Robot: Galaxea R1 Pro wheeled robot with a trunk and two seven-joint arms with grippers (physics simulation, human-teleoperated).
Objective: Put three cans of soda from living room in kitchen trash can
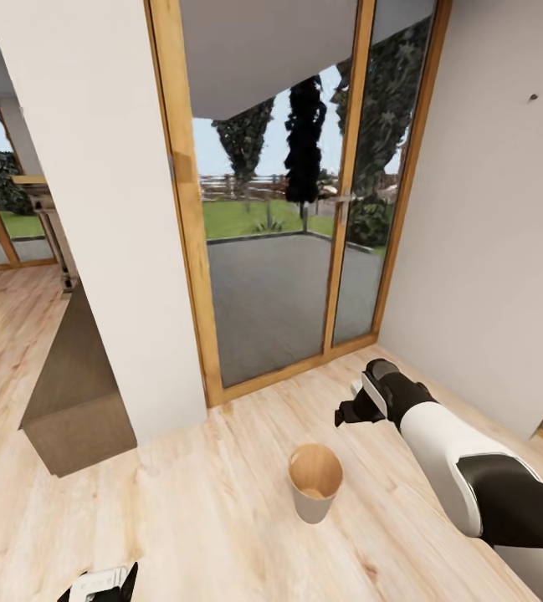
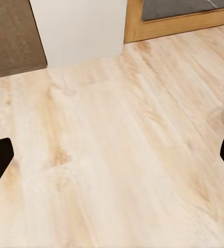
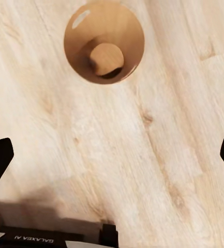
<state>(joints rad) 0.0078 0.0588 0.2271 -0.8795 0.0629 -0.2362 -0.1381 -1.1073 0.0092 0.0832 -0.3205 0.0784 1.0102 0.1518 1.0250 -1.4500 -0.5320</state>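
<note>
With both pairs of fingers spread wide and holding nothing, left gripper [image 2: 112,155] and right gripper [image 3: 112,157], judged light, rigid, tippable: tash can [image 1: 315,482], best gripped at rim beside handle hole [image 3: 81,19].

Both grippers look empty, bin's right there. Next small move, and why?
Probably turn the base away toward the living room for a can. The bin stands upright on the wood floor, and the right wrist view looks down into it, with no can seen inside. The right gripper and left gripper are open and hold nothing.
</note>
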